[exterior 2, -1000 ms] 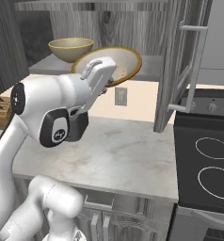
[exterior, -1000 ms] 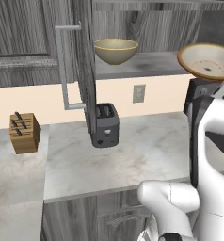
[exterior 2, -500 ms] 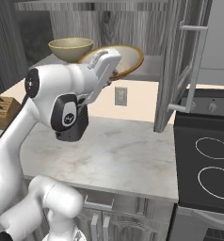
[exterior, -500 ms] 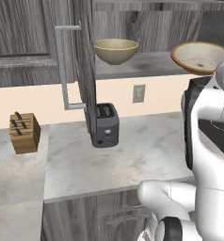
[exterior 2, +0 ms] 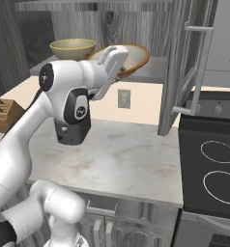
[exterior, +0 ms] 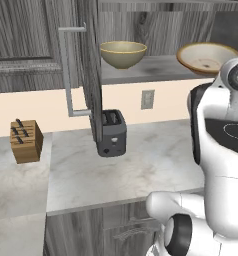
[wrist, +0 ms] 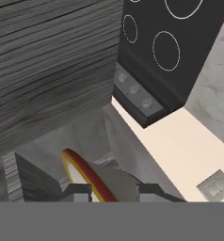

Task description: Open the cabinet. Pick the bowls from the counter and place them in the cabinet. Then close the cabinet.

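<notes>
Cabinet [exterior: 91,75] doors open; olive-yellow bowl [exterior: 123,54] already on shelf [exterior: 156,67], left part. Gripper [wrist: 109,190] clenched on rim of tan-rimmed bowl [exterior: 206,57], at shelf's right end, apparently abt to be set down; counter [exterior: 126,167] w/ toaster [exterior: 111,132], no bowls. Left, by my reading: release, withdraw, shut both doors.

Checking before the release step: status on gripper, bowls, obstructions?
Gripper shut on tan bowl, over the cabinet shelf. Olive bowl already on the shelf, apart from it. Both doors open; nothing blocking the shelf. Toaster below on the counter.
</notes>
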Tool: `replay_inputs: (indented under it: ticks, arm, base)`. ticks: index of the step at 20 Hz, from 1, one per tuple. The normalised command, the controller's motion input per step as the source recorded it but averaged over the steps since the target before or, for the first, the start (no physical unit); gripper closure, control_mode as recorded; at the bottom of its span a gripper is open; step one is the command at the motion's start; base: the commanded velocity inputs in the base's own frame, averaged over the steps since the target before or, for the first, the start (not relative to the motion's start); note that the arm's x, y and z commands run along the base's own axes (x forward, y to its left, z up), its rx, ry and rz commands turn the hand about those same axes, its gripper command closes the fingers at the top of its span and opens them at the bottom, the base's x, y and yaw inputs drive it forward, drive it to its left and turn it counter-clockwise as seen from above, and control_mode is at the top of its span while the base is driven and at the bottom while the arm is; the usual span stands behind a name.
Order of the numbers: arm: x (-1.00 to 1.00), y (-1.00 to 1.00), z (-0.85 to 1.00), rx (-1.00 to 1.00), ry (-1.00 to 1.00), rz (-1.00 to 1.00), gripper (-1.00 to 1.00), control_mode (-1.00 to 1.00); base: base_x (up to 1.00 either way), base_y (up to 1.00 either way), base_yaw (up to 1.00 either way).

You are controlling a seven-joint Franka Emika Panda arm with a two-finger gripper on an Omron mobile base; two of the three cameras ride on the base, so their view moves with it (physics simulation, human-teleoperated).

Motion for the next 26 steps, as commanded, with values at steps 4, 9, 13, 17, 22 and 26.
replay_inputs:
  ticks: [4, 9, 13, 17, 22, 26]
  arm:
    - [0.44, -0.08, 0.00, 0.00, 0.00, 0.00, 1.00, -1.00]
    - [0.39, -0.19, 0.00, 0.00, 0.00, 0.02, 1.00, -1.00]
    - [0.36, -0.18, 0.00, 0.00, 0.01, 0.03, 1.00, -1.00]
    - [0.34, -0.16, -0.07, 0.00, 0.00, 0.02, 1.00, -1.00]
    - [0.34, -0.07, -0.17, 0.00, 0.00, 0.00, 1.00, -1.00]
    - [0.30, 0.00, -0.26, 0.00, 0.02, 0.00, 1.00, -1.00]
  base:
    - [0.00, 0.00, 0.00]
    - [0.00, 0.00, 0.00]
    - [0.00, 0.00, 0.00]
    - [0.00, 0.00, 0.00]
    - [0.00, 0.00, 0.00]
    - [0.00, 0.00, 0.00]
